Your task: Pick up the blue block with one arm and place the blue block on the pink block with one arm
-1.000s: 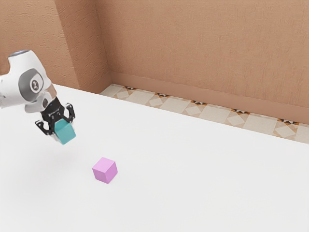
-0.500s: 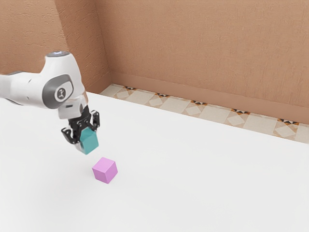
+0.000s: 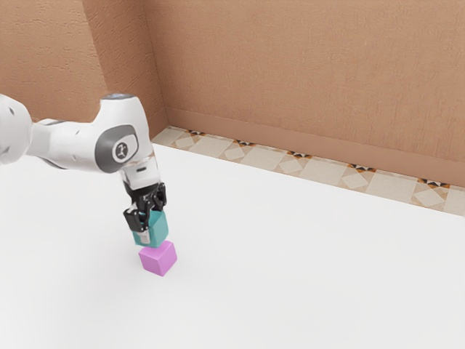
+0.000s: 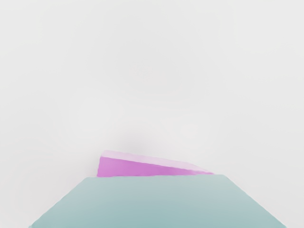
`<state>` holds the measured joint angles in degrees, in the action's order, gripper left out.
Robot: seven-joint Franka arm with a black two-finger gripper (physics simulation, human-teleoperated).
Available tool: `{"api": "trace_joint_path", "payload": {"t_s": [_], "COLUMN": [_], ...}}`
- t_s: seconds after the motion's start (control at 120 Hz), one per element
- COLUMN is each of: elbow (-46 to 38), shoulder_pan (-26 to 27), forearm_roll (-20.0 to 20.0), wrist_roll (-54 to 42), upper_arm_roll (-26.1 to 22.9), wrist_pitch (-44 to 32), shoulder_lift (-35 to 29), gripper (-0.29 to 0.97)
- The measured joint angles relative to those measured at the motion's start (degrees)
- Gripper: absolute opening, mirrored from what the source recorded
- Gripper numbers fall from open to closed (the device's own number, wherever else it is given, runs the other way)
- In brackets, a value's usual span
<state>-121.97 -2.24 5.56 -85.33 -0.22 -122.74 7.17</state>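
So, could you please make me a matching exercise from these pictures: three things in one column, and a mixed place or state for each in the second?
1. blue-green cube block
2. pink cube block
3. strip of patterned floor tiles

A. along the foot of the brown wall
B. standing on the white table
C. clamped in the black jaws

Pairs: 1-C, 2-B, 3-A

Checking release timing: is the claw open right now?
No, the claw grips the blue block from both sides, just above the pink block.
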Motion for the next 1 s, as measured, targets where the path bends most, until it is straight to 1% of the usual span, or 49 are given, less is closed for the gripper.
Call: {"api": "trace_joint_path", "payload": {"t_s": [0.167, 0.283, 0.467, 0.625, 0.733, 0.817, 0.933, 1.0], "elbow": [0.05, 0.05, -0.65, -0.74, -0.75, -0.75, 0.19, 7.82], "shoulder_pan": [-0.88, -0.62, -1.69, -1.66, -1.62, -1.46, 0.14, 0.49], "forearm_roll": [-0.08, -0.22, -0.37, -0.32, -0.30, -0.30, -0.24, -0.60], "wrist_roll": [2.85, 3.42, 3.62, 2.99, 2.64, 2.39, 2.14, 2.30], "upper_arm_roll": [-0.56, -1.73, -1.98, -2.41, -3.04, -4.22, -4.91, -4.71], "wrist_pitch": [-0.03, -0.10, -0.10, 0.20, 0.32, 0.54, 4.52, 10.36], "shoulder_lift": [0.72, 0.79, 0.77, 0.85, 0.54, -2.70, -12.17, -11.98], "gripper": [0.36, 0.36, 0.37, 0.51, 0.58, 0.61, 0.64, 0.65]}}
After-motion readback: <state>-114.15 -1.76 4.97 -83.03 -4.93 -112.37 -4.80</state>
